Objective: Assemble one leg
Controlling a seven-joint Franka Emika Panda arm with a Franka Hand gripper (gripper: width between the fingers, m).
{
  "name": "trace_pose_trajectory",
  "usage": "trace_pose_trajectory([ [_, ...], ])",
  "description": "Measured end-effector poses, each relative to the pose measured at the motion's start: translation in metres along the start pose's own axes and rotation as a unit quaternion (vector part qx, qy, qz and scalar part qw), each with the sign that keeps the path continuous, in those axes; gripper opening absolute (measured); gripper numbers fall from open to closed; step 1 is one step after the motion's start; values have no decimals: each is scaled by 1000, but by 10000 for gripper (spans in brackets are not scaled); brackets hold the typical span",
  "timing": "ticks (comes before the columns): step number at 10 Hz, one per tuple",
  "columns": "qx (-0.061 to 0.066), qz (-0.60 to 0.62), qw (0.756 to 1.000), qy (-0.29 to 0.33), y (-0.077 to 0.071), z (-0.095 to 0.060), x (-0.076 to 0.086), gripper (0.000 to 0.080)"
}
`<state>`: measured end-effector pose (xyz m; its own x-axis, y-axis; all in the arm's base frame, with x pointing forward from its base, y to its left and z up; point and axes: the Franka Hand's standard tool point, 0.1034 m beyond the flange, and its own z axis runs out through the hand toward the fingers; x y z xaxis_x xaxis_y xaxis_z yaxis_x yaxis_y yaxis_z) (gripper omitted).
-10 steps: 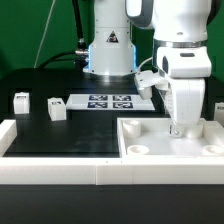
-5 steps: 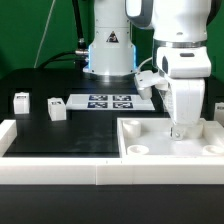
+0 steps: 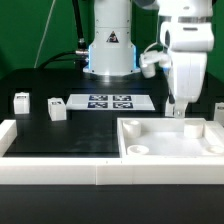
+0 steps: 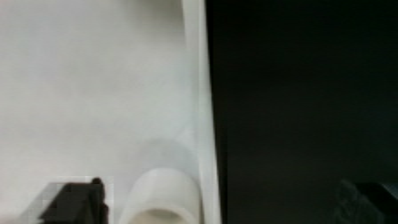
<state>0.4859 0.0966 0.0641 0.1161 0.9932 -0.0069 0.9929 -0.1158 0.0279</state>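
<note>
The big white tray-like part (image 3: 170, 140) lies at the front on the exterior view's right. My gripper (image 3: 178, 108) hangs just above its far right corner. In the wrist view my gripper (image 4: 222, 205) is open, its dark fingertips (image 4: 71, 202) set wide apart. One of the tray's own hollow round corner posts stands upright between them, close to the tray's edge, with neither finger touching it. In the exterior view this post shows plainly just below the gripper. Two legs (image 3: 22, 101) (image 3: 57, 109) with square tags stand on the black table at the left.
The marker board (image 3: 110, 101) lies flat at the middle of the table, in front of the robot base (image 3: 110, 50). A low white wall (image 3: 50, 160) runs along the table's front and left edges. Another small white part (image 3: 219, 110) shows at the right edge.
My gripper has risen out of the tray's far right corner and the arm now stands higher. The parts on the left have not moved.
</note>
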Motion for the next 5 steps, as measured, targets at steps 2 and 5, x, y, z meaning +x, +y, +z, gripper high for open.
trace_pose_trajectory([
  [2,-1,9,1000,1,-1,-2,0,649],
  [5,1,120,993,2,-1,-1,1,649],
])
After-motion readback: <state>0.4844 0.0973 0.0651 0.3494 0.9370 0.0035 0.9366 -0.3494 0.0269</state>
